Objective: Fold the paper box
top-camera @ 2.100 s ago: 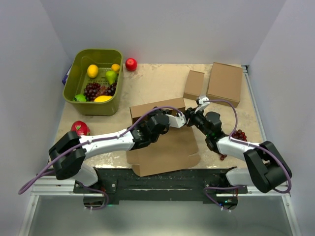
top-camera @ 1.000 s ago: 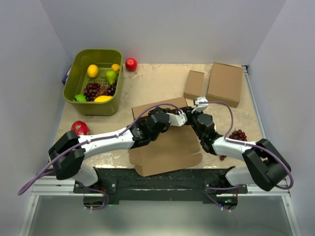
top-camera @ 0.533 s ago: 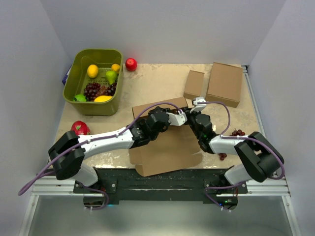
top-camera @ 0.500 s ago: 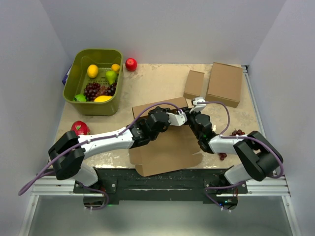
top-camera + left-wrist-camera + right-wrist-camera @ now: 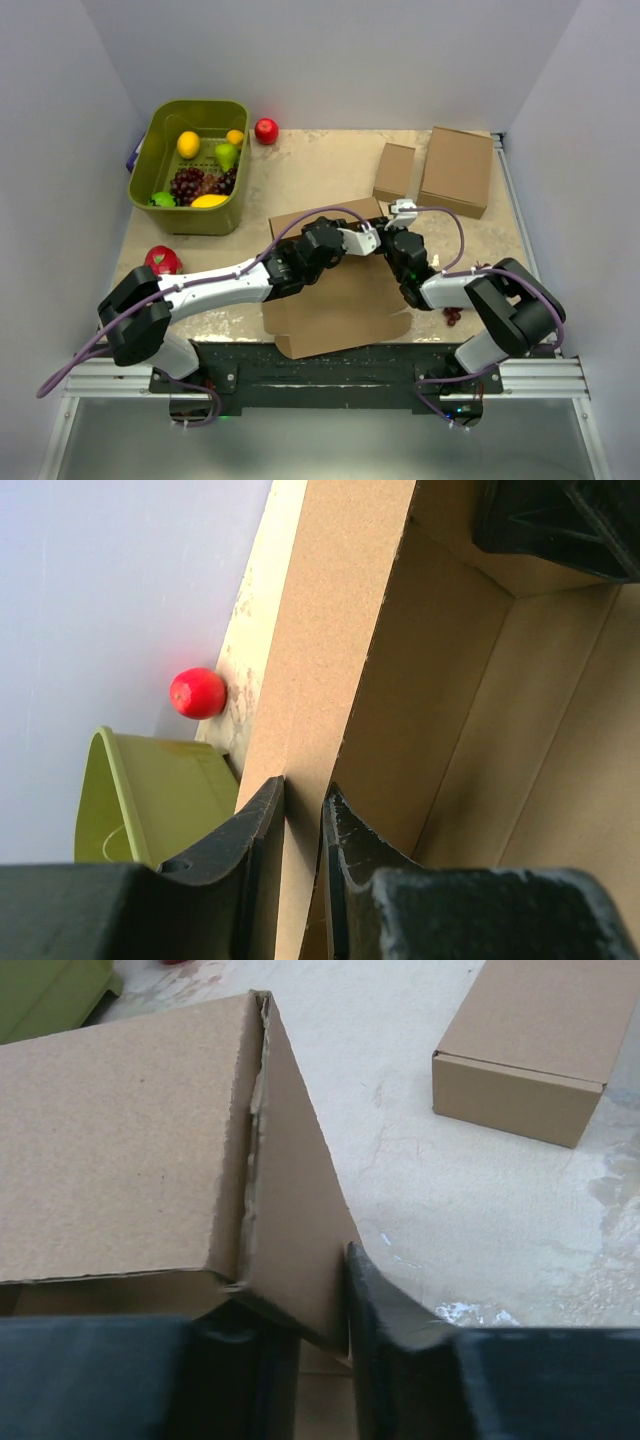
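Top external view shows the right arm's elbow swung in toward the middle of the table since two seconds ago. The right gripper (image 5: 388, 240) has moved from just off the far right corner of the paper box (image 5: 335, 300) onto that corner itself. The left gripper (image 5: 365, 240) has stayed put on the far wall, and the box has barely shifted. In the left wrist view the fingers (image 5: 262, 825) are narrow and pinch the upright far wall (image 5: 330, 650) between them. In the right wrist view the lower corner of the side flap (image 5: 295, 1220) sits between the narrowed jaws, so that claw looks closed on the flap. By my reading, the left arm now grips the far wall near its middle and the right arm the corner. The fold has therefore moved from raising the far wall to bringing the side flap up against it. The box lies at the middle of the table, near the arm bases, well apart from the small box (image 5: 394, 172) and the flat box (image 5: 457, 170) at the far right. Its open side faces up, and its raised wall runs left to right with a slight tilt. The sheet's long axis seems to run from that wall toward the near edge, where the rest lies flat.
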`<action>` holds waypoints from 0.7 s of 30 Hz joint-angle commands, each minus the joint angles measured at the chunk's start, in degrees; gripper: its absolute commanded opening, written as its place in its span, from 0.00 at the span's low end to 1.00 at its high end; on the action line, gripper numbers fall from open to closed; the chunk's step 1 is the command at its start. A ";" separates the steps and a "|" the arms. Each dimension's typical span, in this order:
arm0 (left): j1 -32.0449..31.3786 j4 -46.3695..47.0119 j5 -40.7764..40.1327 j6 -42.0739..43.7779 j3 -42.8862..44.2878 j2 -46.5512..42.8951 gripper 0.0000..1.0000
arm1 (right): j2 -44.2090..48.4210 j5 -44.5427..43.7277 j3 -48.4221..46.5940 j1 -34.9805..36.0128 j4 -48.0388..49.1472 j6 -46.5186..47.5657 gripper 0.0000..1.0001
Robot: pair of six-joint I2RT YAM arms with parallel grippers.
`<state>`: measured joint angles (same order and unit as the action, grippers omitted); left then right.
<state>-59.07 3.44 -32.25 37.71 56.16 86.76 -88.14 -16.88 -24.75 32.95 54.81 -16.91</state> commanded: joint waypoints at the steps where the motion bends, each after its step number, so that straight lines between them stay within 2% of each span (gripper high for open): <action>1: -0.61 -5.99 7.82 -6.34 -0.18 0.95 0.00 | -0.37 -3.06 -2.76 0.01 3.29 -1.11 0.14; 5: -0.61 -5.90 7.99 -6.69 0.00 1.04 0.00 | -0.10 -4.56 -2.76 0.10 1.97 -1.46 0.00; 16: -0.35 -5.73 7.55 -7.04 0.26 1.39 0.00 | 1.48 -12.81 -2.76 0.10 -2.69 -2.51 0.00; 21: 0.18 -5.73 7.99 -8.71 1.05 0.69 0.00 | 2.09 -11.24 -2.32 0.10 -2.95 -2.87 0.00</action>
<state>-58.87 3.68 -30.22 35.42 56.93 86.76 -87.83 -22.90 -26.13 34.13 51.46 -14.22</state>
